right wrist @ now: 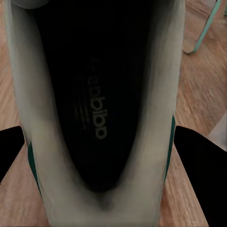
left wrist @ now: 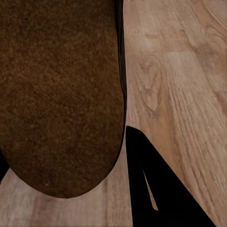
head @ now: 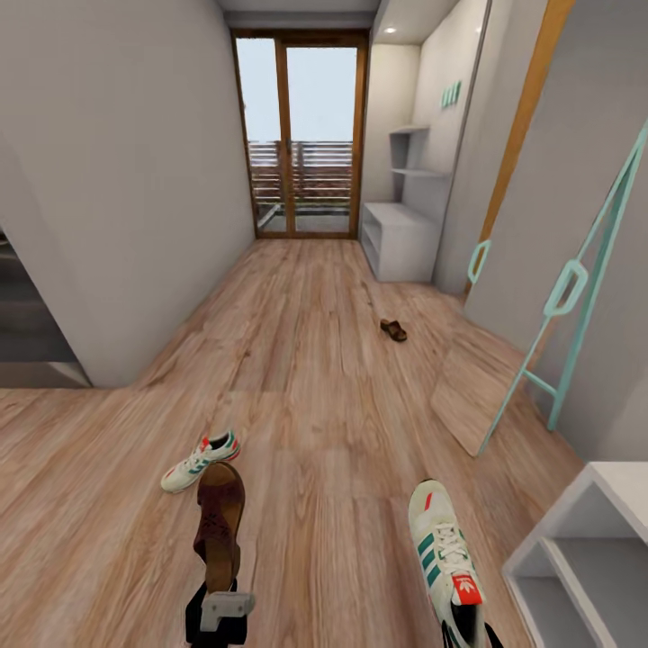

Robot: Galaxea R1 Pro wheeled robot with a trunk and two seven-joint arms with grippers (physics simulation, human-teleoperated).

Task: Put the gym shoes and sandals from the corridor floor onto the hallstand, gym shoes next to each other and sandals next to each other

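Note:
My left gripper (head: pixel 220 614) at the bottom of the head view is shut on a dark brown sandal (head: pixel 220 525), held off the corridor floor (head: pixel 306 405); its brown sole (left wrist: pixel 61 94) sits beside a black finger (left wrist: pixel 156 189). My right gripper (head: pixel 468 635) is shut on a white gym shoe (head: pixel 445 560) with green stripes; the shoe's dark inside (right wrist: pixel 99 109) lies between both fingers (right wrist: pixel 203 175). The second gym shoe (head: pixel 200 461) lies on the floor ahead of my left gripper. The other sandal (head: pixel 393 330) lies far up the corridor. The pale grey hallstand (head: pixel 400 241) stands at the far right under mint letters (head: pixel 450 94).
A similar pale bench (head: pixel 576 553) stands close at the lower right. A teal-framed mirror stands by the right wall. A glass door (head: pixel 301 135) closes the corridor's far end. A grey wall corner (head: pixel 108 360) juts in at the left.

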